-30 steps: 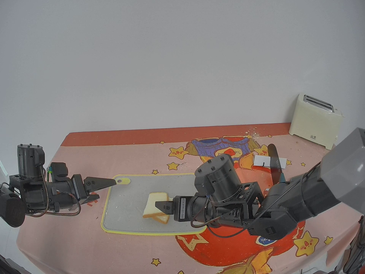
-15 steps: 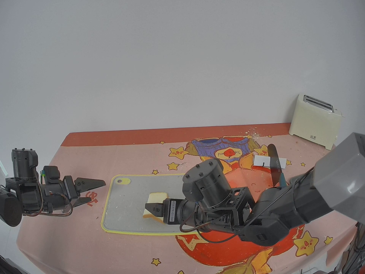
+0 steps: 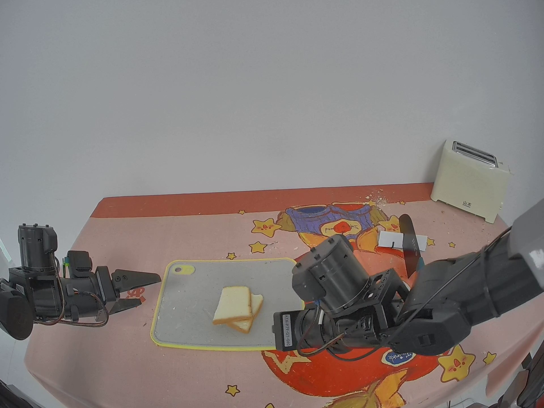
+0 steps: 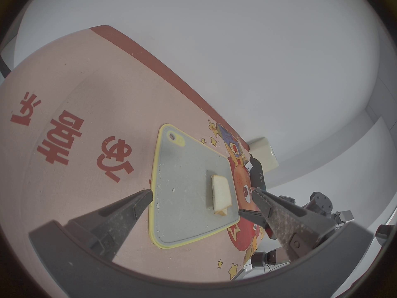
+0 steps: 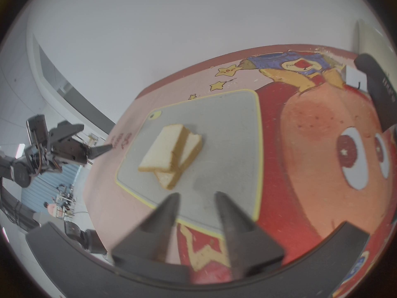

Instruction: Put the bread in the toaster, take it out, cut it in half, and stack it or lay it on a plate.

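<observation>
The bread [image 3: 234,308] lies as two halves on the grey cutting board [image 3: 187,307], which sits toward the near edge of the counter [image 3: 170,233], left of its middle. The upper half rests askew on the lower one, whose browner edge shows on the side facing the right arm.

The right pincer [image 5: 196,195] hangs low at the board's near right corner, just short of the bread. Its fingers stand a narrow gap apart and hold nothing. The left pincer [image 3: 146,290] hovers near the counter's left edge, just beside the board, spread wide and empty.

The toaster [image 3: 469,179] stands at the far right corner, and the knife [image 3: 409,243] lies between it and the board.

The halves look light, with a crisp crust and a soft crumb. A hard squeeze would likely dent or break them. Because the stack is skewed, a pinch across both crusts could slide one half off the other. Taking one half at a time by its crust edges, lightly, seems the safer hold.
</observation>
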### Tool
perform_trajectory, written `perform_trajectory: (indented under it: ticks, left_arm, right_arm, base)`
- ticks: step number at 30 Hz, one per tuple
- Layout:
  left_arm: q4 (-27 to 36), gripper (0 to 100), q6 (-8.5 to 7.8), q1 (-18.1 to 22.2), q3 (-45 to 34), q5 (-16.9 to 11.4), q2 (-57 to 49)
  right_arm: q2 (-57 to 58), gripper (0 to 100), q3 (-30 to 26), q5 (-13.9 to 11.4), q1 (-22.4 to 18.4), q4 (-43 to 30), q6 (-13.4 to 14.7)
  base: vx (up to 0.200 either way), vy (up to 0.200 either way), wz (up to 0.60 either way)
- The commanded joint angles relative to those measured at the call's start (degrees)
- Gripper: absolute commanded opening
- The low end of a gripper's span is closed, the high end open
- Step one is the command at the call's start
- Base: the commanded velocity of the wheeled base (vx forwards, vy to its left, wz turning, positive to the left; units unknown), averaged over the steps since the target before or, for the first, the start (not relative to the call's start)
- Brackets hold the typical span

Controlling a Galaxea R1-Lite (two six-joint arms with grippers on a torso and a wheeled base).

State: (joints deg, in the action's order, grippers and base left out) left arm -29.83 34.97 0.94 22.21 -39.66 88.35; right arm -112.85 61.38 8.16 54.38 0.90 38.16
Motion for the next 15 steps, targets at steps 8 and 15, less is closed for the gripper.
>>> perform_trajectory:
  ticks: [8,15]
  left_arm:
    - [-0.1,100,-0.96,0.3,-0.2,-0.1,3.3]
    - [-0.1,100,-3.25,0.2,-0.5,-0.2,5.2]
  right_arm:
    - [-3.9,0,7.2,5.9,1.1,-1.0,-3.5]
    - [-6.1,0,7.7,6.0,0.9,-0.6,-3.5]
  base:
    - [0.000,0.000,0.00]
    - [0.000,0.000,0.00]
